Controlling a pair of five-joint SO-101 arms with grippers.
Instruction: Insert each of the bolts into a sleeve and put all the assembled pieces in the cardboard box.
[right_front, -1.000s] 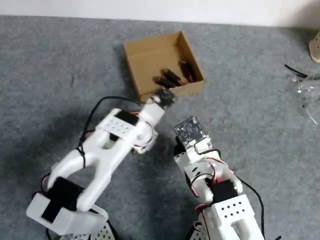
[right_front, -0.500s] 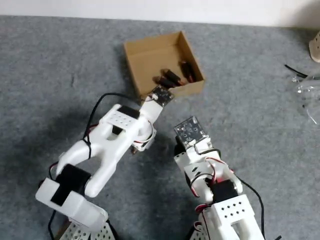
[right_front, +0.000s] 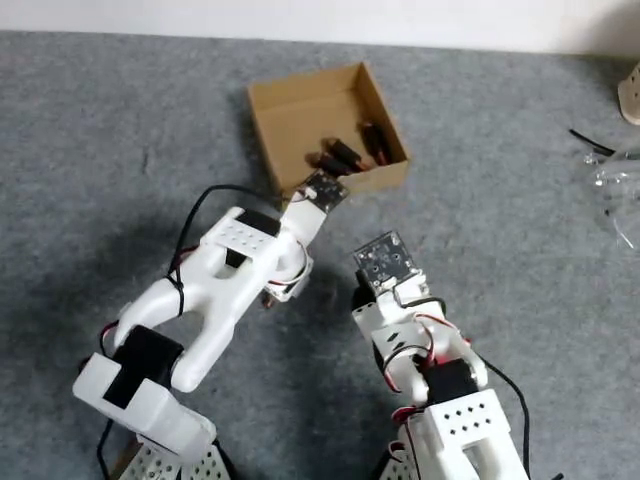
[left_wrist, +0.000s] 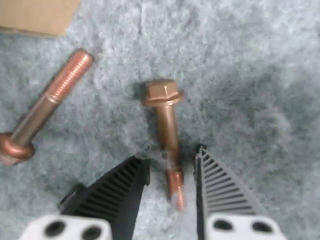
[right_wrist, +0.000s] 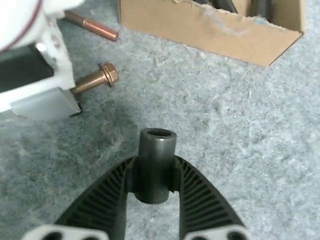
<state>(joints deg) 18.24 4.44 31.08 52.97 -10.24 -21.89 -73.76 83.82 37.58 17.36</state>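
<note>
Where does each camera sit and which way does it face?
High view: fixed above the table, looking down on the box, left arm and right arm.
Left wrist view: on the left arm, looking past its open left gripper at a bolt.
Right wrist view: on the right arm, facing the box past the right gripper holding a sleeve.
Shared: both wrist views show that bolt.

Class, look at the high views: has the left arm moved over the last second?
Yes. The left arm has swung slightly. Its wrist end has edged up and left along the near wall of the box, toward the near left corner.
</note>
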